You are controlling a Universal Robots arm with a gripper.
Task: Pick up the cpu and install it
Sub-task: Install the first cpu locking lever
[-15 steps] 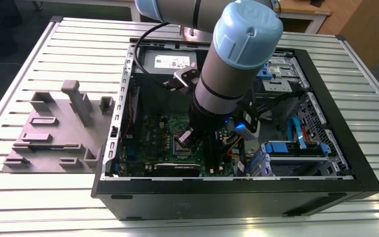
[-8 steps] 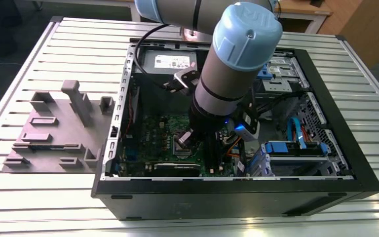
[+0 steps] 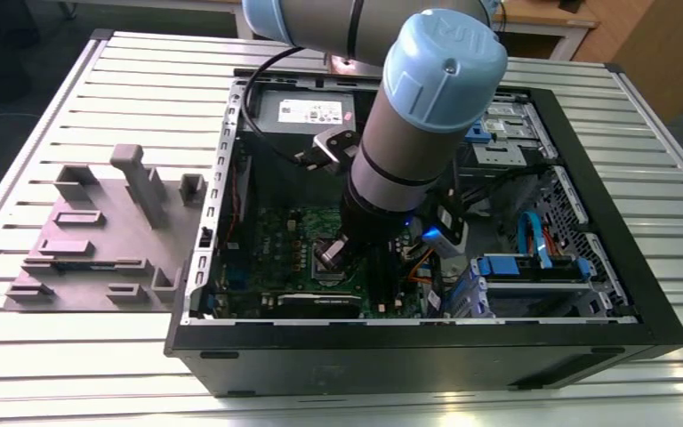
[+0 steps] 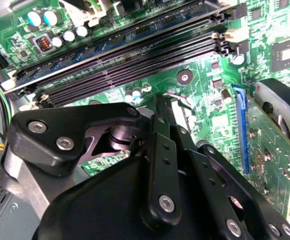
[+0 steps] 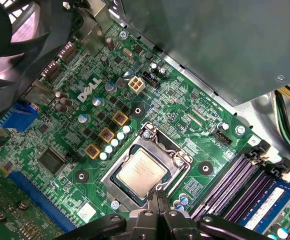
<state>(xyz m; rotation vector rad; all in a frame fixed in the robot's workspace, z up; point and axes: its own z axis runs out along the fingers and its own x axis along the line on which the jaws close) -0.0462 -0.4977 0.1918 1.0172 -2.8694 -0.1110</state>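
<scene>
The cpu (image 5: 142,173), a small square chip with a silvery-grey top, lies flat inside the dark socket with its metal frame (image 5: 173,150) on the green motherboard (image 5: 85,150). In the first wrist view my gripper (image 5: 157,199) hovers just off the socket's edge, beside the chip, with its black fingers pressed together and nothing between them. The second wrist view looks over the gripper's black linkage (image 4: 159,165) toward the memory slots (image 4: 135,65). In the exterior view the arm (image 3: 407,151) reaches down into the open computer case (image 3: 437,351), and the gripper (image 3: 332,252) sits over the socket area.
A grey power-supply box (image 3: 306,111) stands at the back of the case. Blue drive brackets and cables (image 3: 532,262) crowd the exterior view's right. A grey plastic fixture (image 3: 104,236) rests on the slatted table at the exterior view's left. A black fan (image 5: 15,45) sits near the socket.
</scene>
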